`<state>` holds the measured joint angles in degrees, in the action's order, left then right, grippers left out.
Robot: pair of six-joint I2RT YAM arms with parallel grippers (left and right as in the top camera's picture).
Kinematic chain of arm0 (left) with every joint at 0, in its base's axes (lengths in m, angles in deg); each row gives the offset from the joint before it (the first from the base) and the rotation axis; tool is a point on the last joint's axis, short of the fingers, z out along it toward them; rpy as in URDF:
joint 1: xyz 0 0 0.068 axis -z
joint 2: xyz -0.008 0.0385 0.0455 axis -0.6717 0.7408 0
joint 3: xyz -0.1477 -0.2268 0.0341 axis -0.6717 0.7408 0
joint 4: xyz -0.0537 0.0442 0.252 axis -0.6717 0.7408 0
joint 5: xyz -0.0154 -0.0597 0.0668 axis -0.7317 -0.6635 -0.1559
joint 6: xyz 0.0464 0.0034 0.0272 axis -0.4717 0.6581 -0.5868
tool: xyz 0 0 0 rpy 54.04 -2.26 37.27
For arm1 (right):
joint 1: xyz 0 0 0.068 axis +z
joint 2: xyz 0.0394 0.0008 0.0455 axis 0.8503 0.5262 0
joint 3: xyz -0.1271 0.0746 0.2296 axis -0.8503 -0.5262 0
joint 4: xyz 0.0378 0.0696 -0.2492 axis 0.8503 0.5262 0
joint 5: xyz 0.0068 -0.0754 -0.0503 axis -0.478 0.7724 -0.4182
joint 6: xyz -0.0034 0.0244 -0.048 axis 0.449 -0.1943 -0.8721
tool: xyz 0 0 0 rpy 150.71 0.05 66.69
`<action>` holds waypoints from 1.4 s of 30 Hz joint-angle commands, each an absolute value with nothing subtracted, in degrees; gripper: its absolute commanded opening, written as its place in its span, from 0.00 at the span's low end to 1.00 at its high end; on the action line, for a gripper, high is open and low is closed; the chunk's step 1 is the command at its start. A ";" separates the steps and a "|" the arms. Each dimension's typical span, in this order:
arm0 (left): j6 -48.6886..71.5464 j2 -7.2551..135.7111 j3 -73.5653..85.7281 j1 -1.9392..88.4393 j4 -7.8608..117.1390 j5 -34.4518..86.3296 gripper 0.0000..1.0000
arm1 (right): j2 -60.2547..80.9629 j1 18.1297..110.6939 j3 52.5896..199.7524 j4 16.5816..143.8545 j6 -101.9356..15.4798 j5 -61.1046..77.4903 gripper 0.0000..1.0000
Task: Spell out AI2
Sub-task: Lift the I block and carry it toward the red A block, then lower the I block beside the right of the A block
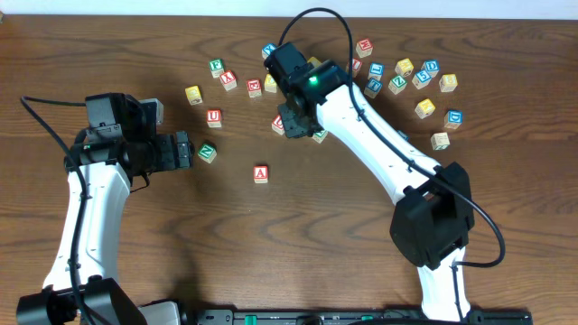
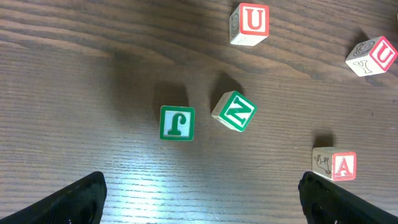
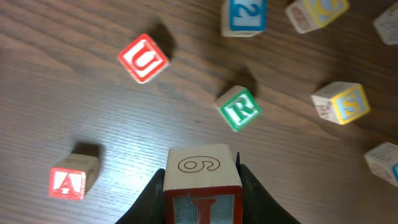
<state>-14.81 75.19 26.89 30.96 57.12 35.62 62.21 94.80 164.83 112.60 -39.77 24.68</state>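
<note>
Right wrist view: the I block (image 3: 200, 167) is at bottom centre, pinched between the fingers of the right gripper (image 3: 202, 194). It is a cube, so it has no long axis. Its face with an outlined 6 or 9 looks up-frame. The red I face sits below it, cut by the bottom edge, stroke running up-down in frame. We judge that this face looks back at the wrist, so a straight lowering should leave I on top.

The A block (image 3: 73, 177) lies lower left, well apart; the 2 block (image 3: 244, 14) is at the top edge.

Step in hand, as we read it: carry I to just right of A. Keep its edges parallel to A's, leave a small gap, and release only once it is seated on the table (image 3: 93, 112).

Left gripper (image 2: 200, 190): fingers spread, nothing between them, over the J block (image 2: 177, 122) and the N block (image 2: 234, 111).
</note>
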 commanded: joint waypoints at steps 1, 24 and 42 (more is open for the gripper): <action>-15.97 74.45 25.71 30.76 57.49 34.92 0.97 | 61.97 96.03 162.40 111.83 -40.43 23.79 0.05; -16.01 74.45 25.71 30.76 57.73 34.94 0.97 | 61.97 102.02 149.35 101.50 -38.94 23.13 0.05; -15.99 74.45 25.73 30.76 57.75 34.94 0.97 | 61.97 104.31 149.00 100.05 -37.39 24.38 0.04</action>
<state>-14.79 75.19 26.89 30.96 57.56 35.62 62.21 103.87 149.68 100.36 -38.29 23.15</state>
